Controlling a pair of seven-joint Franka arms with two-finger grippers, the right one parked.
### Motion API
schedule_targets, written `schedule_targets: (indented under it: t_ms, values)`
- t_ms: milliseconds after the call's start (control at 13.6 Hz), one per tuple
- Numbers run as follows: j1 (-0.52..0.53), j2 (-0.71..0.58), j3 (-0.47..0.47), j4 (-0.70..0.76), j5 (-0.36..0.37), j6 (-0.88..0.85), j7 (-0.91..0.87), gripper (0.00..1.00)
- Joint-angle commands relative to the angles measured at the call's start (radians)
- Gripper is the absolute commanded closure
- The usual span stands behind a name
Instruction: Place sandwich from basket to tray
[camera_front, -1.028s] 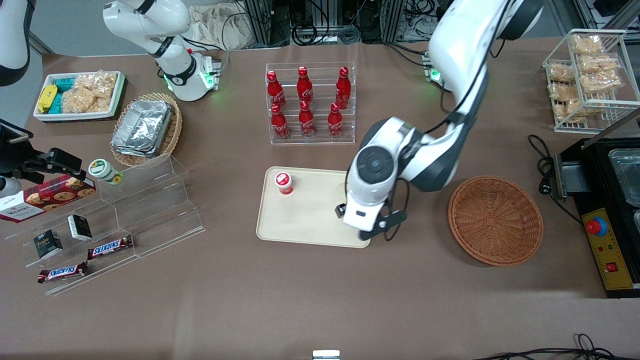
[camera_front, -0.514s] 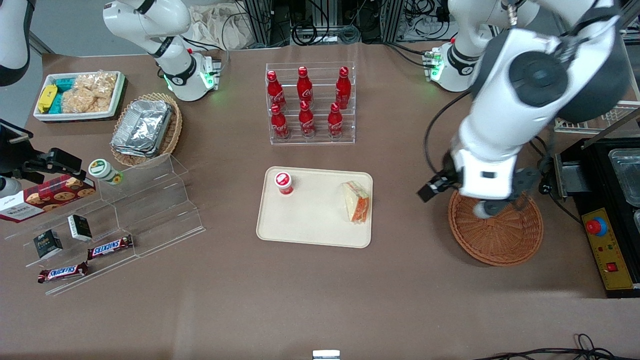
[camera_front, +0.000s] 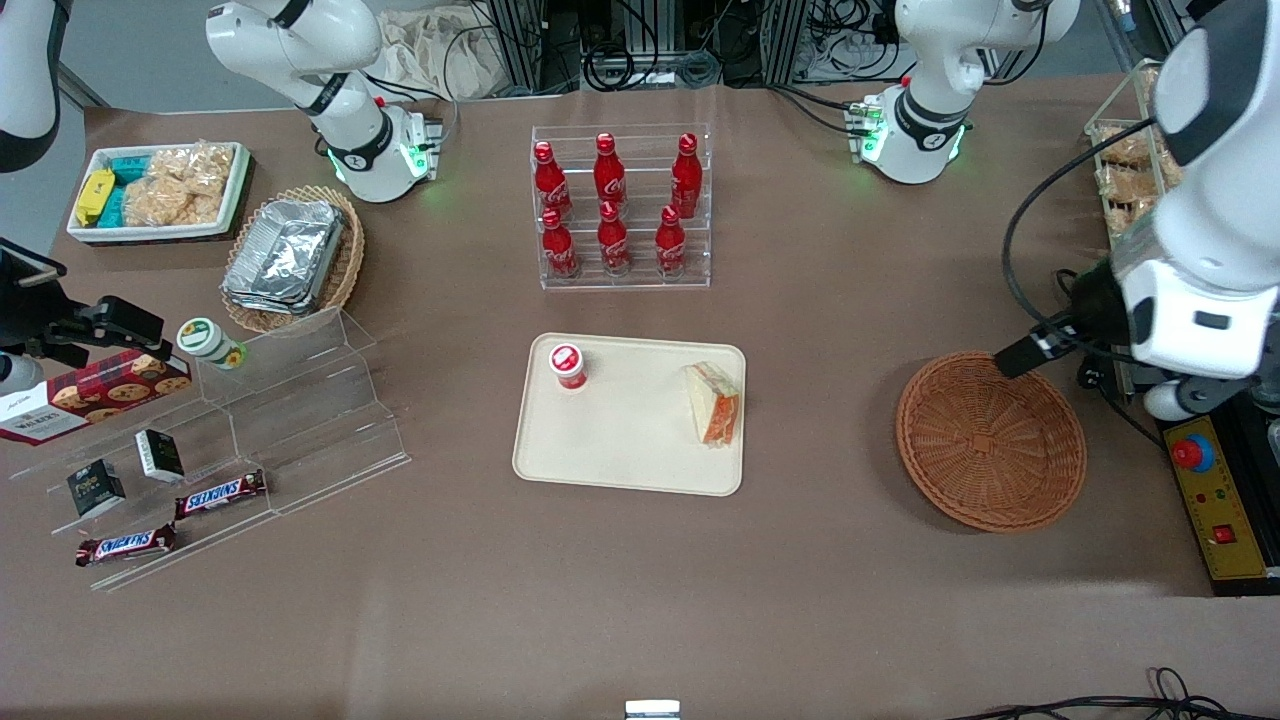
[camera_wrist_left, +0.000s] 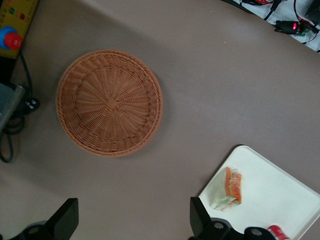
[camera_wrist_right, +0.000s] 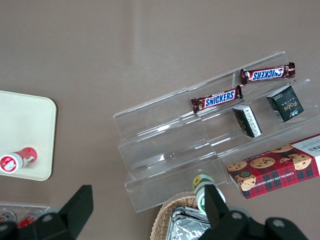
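Sandwich (camera_front: 712, 403) left on tray (camera_front: 620, 455); tool withdrawn.
Tool (camera_wrist_left: 131, 222) spread wide, empty, raised past the basket (camera_front: 990, 440) toward the working arm's bench end since 0.5 s ago.

The sandwich (camera_front: 713, 403) lies on the tray (camera_front: 628, 460) at frame centre, at its edge nearest the basket (camera_front: 990, 440), with a red-capped cup (camera_front: 567, 365) on the tray too. The empty basket sits at centre right. The gripper (camera_front: 1170, 398) hangs at the right edge, beside the basket.

Sandwich (camera_front: 714, 403) on tray (camera_front: 620, 450) (near its edge), basket (camera_front: 990, 440) beside, claw (camera_wrist_left: 131, 227) above.
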Motion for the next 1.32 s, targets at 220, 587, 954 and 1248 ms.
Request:
schedule_targets:
  t_ms: [220, 587, 954, 1248]
  values:
    - [0.125, -0.134, -0.009, -0.172, -0.030, 0.008, 0.322, 0.00]
    - [0.145, -0.231, -0.009, -0.289, -0.028, 0.039, 0.468, 0.00]
    - [0.145, -0.380, -0.009, -0.512, -0.024, 0.165, 0.511, 0.00]
    - [0.139, -0.343, -0.012, -0.451, -0.019, 0.113, 0.476, 0.00]
